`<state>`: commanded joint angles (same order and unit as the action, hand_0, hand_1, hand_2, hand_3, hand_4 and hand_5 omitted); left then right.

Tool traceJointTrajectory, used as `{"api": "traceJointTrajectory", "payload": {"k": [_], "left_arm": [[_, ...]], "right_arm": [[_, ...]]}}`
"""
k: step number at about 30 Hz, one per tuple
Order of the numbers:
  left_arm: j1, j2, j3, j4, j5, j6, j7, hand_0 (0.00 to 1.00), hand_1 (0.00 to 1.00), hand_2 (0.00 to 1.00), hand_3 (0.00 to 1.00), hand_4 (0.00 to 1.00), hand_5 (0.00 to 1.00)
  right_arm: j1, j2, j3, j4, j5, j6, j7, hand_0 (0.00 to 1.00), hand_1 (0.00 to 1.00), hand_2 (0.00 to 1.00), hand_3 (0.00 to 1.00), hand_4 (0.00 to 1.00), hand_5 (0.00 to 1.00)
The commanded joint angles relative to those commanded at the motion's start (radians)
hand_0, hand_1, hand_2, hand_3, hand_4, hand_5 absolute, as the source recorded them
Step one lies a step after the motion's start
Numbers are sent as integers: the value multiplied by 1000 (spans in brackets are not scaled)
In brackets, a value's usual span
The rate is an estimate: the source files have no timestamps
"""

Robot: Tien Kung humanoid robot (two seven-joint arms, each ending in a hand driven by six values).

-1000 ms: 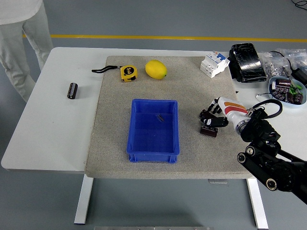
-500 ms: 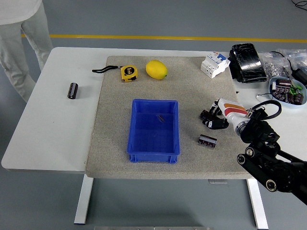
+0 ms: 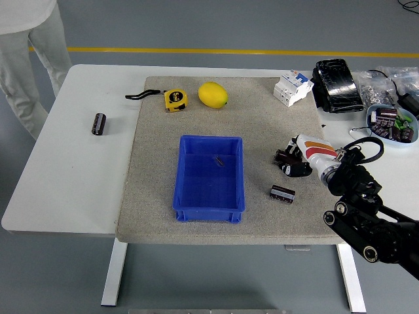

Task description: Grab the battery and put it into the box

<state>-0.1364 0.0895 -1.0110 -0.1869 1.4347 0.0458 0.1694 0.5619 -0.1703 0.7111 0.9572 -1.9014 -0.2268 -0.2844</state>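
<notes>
Change: a second ago our right hand (image 3: 292, 161) held the small dark cylindrical battery (image 3: 282, 193); now the battery lies loose at centre right of the frame, below the hand and apart from it.
Fingers: curled but empty, gripping nothing; the left hand is out of view.
Meaning: we judge the grasp slipped, so the pick must be made again before anything reaches the box.
Box: the blue rectangular plastic bin (image 3: 211, 178) sits mid-frame, left of the battery, holding only a tiny dark scrap.
Surfaces: a speckled grey mat (image 3: 157, 170), rough-looking, covers the smooth white bench (image 3: 72, 176).
Elsewhere: a second dark cylinder (image 3: 98, 123) rests on bare bench at left; a glossy yellow lemon (image 3: 213, 95) sits at upper centre.
</notes>
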Motion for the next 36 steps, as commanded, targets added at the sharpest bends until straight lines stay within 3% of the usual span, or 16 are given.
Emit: {"api": "traceJointTrajectory", "payload": {"k": [9, 26, 27, 32, 33, 36], "left_arm": [[-1, 1, 6, 1, -6, 0, -3, 619, 581, 626, 707, 726, 718], [-2, 3, 9, 1, -10, 1, -2, 617, 576, 625, 702, 727, 717], [-2, 3, 9, 1, -10, 1, -2, 618, 577, 625, 703, 727, 717], [-4, 3, 8, 2, -8, 2, -2, 618, 577, 625, 703, 727, 717], [-4, 3, 7, 2, -7, 2, -2, 619, 578, 625, 703, 728, 718], [-5, 2, 5, 2, -4, 2, -2, 619, 578, 625, 703, 728, 718]], "right_arm": [[2, 0, 2, 8, -12, 0, 6, 467, 397, 425, 448, 709, 2], [7, -2, -5, 5, -18, 22, 3, 466, 406, 431, 450, 706, 2], [7, -1, -4, 4, -17, 22, 3, 427, 400, 429, 445, 742, 2], [11, 2, 0, -3, -16, 21, 1, 427, 400, 429, 445, 742, 2], [12, 2, 1, -4, -15, 22, 1, 306, 327, 390, 429, 863, 2], [14, 0, 1, -4, -9, 28, 1, 306, 327, 390, 429, 863, 2]]}}
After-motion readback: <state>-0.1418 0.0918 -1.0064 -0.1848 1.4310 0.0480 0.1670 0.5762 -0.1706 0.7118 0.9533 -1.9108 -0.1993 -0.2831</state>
